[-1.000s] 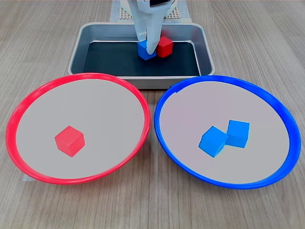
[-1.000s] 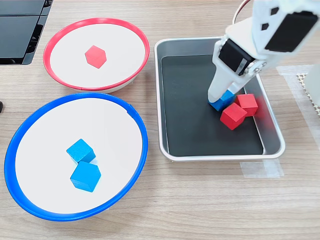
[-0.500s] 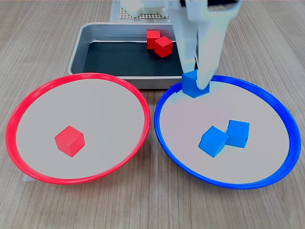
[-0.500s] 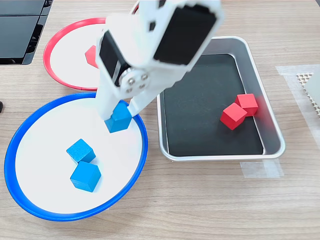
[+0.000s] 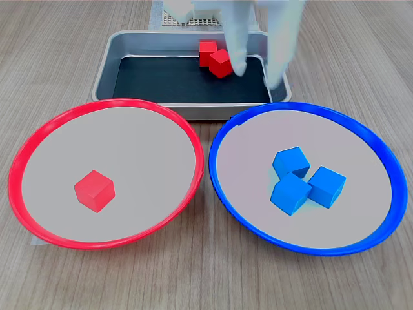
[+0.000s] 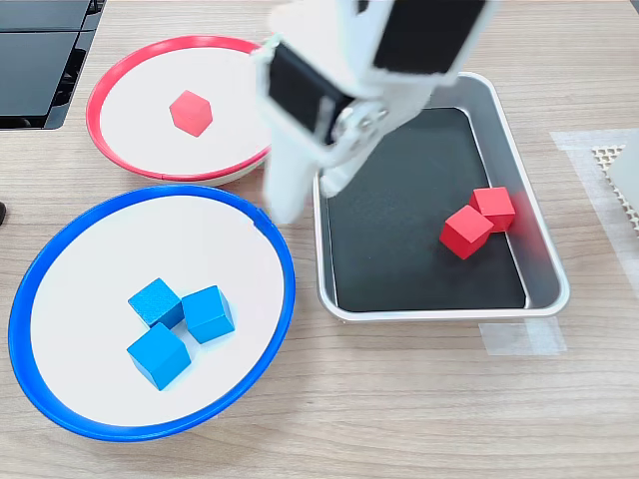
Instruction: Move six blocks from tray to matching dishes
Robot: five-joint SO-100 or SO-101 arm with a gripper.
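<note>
On the tabletop (image 5: 58, 39), beside the tray (image 5: 106, 61), the blue-rimmed dish (image 5: 361, 132) is seen with three blue blocks (image 5: 300, 179) clustered inside; one red block (image 5: 94, 190) is held in the red-rimmed dish (image 5: 39, 139); two red blocks (image 5: 216, 58) are left touching in the tray; above its near wall the empty pincer (image 5: 258, 71) is spread apart.

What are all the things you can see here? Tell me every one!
Blue blocks: three, blue, clustered touching in the blue-rimmed dish.
Red blocks: three; one in the red-rimmed dish, two side by side in the tray.
Tray: one, silver with black floor, behind the dishes in the first exterior view.
Table: one, pale wood.
Tape strip: one, clear, beside the tray.
Dark panels: black, the second exterior view's top left.
Gripper: one, white, open and empty, blurred, above the tray's edge.
</note>
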